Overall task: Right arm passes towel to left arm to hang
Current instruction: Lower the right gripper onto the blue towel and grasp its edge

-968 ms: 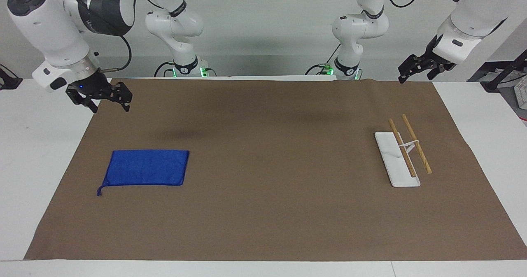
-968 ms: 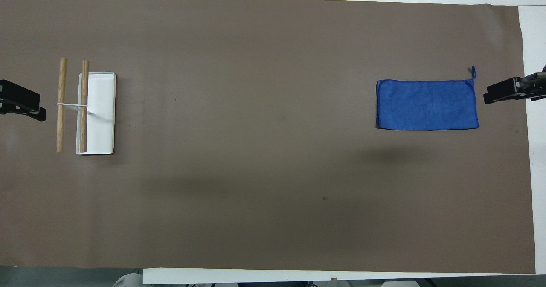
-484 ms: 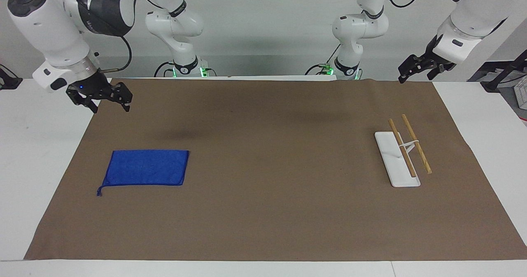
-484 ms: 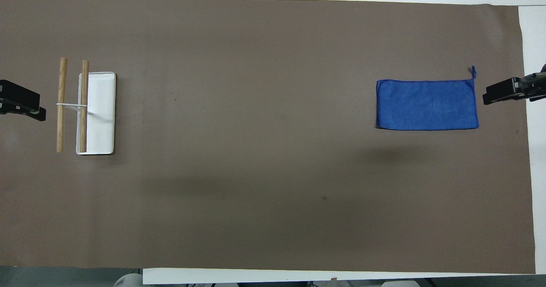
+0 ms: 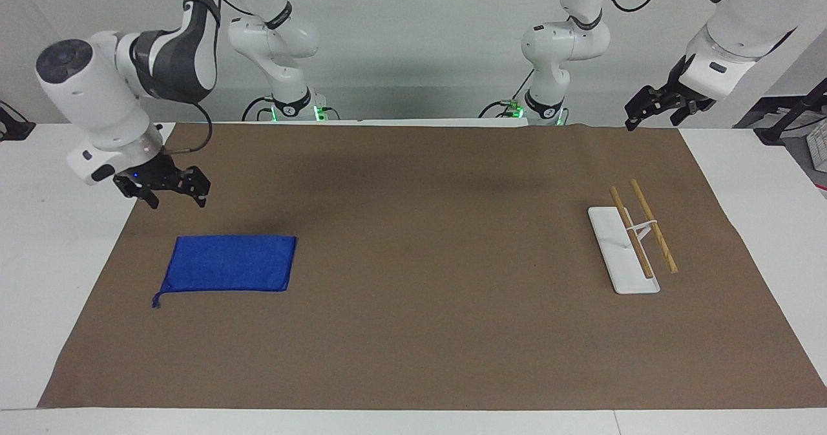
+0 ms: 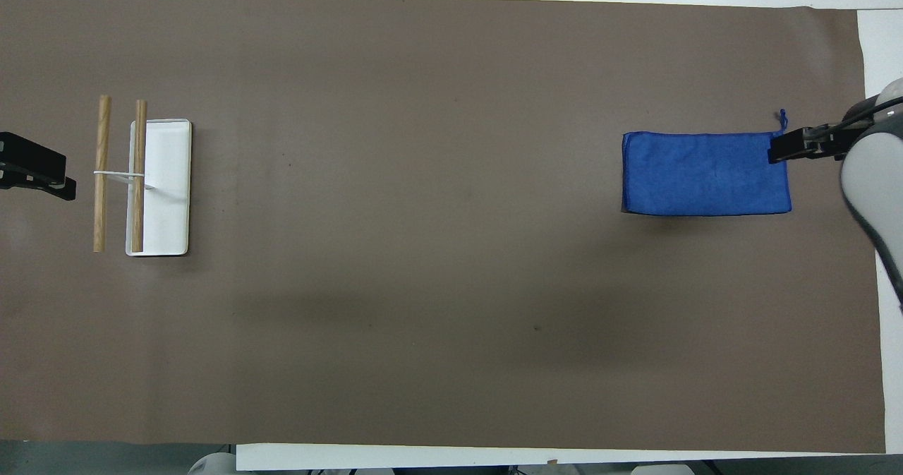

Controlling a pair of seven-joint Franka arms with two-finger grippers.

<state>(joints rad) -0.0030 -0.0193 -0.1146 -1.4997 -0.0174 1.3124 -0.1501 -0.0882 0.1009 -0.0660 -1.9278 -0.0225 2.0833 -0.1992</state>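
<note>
You see the blue towel (image 5: 227, 264) flat on the brown mat (image 5: 413, 331) at the right arm's end; the right gripper (image 5: 176, 198) hangs spread over the mat beside it. The left gripper (image 5: 649, 115) waits, spread, above the mat's edge, the towel rack (image 5: 630, 244) farther out from the robots.

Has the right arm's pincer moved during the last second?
Yes. The right arm's black two-finger pincer has come down toward the flat blue cloth towel, which has not moved on the brown mat.
</note>
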